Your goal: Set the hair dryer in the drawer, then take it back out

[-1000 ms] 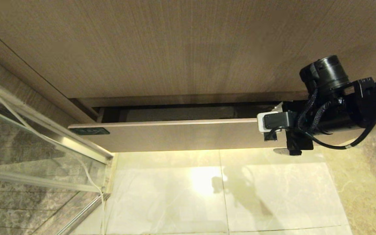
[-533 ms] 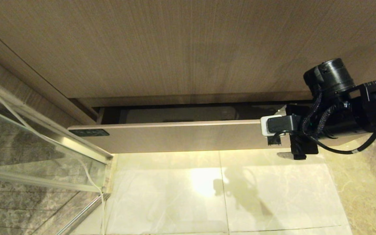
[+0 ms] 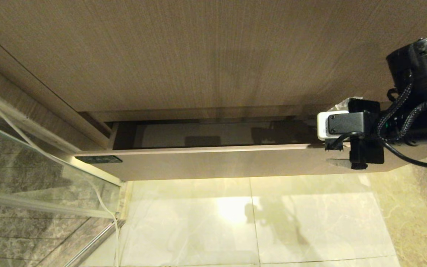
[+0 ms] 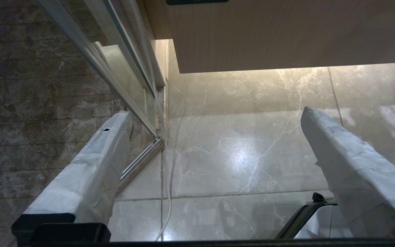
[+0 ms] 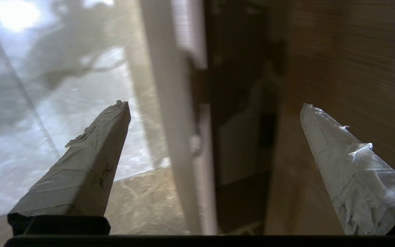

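The drawer (image 3: 213, 161) is open only a little bit. There is a thin gap behind its wood front, and I can see a strip of its pale inside with a dark box shape (image 3: 202, 140) in it. I can't see the hair dryer in any view, not in the drawer and not near it, so I can't tell where it is.

The right end effector (image 3: 331, 136) is at the right end of the drawer front. Its two taped fingers (image 5: 91, 164) are spread wide. One is on the room side of the front and one is on the inside, with the top edge between them. It isn't squeezing anything. The left end effector (image 4: 214, 113) hangs low near the drawer's left end, over the floor (image 3: 272, 222) by the glass door (image 3: 32, 167). It is spread wide too and holds nothing.

I think the job right now is pulling the drawer out. To do it well, the inside finger should hook behind the front. Then the arm should pull straight away from the tall wood panel (image 3: 198, 55) above the drawer, not sideways. The pull is at one end, so the drawer could twist and stick, and slow and even is best. The gap looks too thin for a hair dryer, so the drawer needs to come out a lot more.
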Robot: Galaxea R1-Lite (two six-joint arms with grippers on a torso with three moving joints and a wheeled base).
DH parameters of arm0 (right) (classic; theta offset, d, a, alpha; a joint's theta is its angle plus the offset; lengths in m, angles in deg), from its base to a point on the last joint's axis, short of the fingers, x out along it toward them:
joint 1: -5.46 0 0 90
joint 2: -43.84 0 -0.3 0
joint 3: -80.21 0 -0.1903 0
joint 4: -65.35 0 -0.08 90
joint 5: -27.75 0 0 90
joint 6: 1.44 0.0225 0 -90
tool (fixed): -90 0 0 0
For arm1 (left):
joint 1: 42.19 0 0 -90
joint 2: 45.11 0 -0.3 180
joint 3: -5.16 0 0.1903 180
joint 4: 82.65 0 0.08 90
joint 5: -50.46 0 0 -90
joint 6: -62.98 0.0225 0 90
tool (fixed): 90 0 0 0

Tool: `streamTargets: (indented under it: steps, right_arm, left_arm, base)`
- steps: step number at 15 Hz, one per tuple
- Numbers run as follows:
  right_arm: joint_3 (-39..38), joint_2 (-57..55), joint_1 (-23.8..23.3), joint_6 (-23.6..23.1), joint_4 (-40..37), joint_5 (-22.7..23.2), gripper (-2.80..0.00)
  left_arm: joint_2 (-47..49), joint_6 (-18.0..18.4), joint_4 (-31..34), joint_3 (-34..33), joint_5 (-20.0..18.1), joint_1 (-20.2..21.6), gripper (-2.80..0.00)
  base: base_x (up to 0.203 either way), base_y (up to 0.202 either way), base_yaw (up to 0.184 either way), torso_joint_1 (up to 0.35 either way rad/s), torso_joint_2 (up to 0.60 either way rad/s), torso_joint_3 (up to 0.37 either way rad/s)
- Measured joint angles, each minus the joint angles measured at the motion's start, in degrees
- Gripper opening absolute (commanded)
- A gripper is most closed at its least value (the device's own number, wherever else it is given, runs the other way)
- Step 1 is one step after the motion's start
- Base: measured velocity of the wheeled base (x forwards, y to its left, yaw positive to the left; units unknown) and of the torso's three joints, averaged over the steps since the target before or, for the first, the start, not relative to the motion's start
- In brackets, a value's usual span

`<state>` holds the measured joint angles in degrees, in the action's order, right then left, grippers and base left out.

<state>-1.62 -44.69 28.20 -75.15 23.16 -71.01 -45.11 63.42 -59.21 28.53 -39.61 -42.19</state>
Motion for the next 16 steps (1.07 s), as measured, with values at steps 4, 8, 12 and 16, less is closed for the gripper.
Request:
streamTargets:
  steps: [4, 8, 12, 16]
  right_arm:
    - [3.5, 1.7, 0.0, -0.1, -0.5, -0.2, 0.00]
    - [5.4, 3.1, 0.8, 2.3, -0.8, -0.1, 0.00]
    - [6.7, 5.7, 2.5, 7.5, -4.8, -0.1, 0.00]
    - [5.7, 10.0, 2.8, 7.8, -9.1, -0.1, 0.00]
  left_arm:
    - [0.0, 0.0, 0.0, 0.0, 0.0, 0.0, 0.00]
    - [0.0, 0.0, 0.0, 0.0, 0.0, 0.0, 0.00]
    - [0.0, 0.0, 0.0, 0.0, 0.0, 0.0, 0.00]
    - [0.0, 0.0, 0.0, 0.0, 0.0, 0.0, 0.00]
  base:
    - [0.000, 0.000, 0.000, 0.000, 0.00, 0.000]
    - [0.000, 0.000, 0.000, 0.000, 0.00, 0.000]
    - [0.000, 0.000, 0.000, 0.000, 0.00, 0.000]
    - [0.000, 0.000, 0.000, 0.000, 0.00, 0.000]
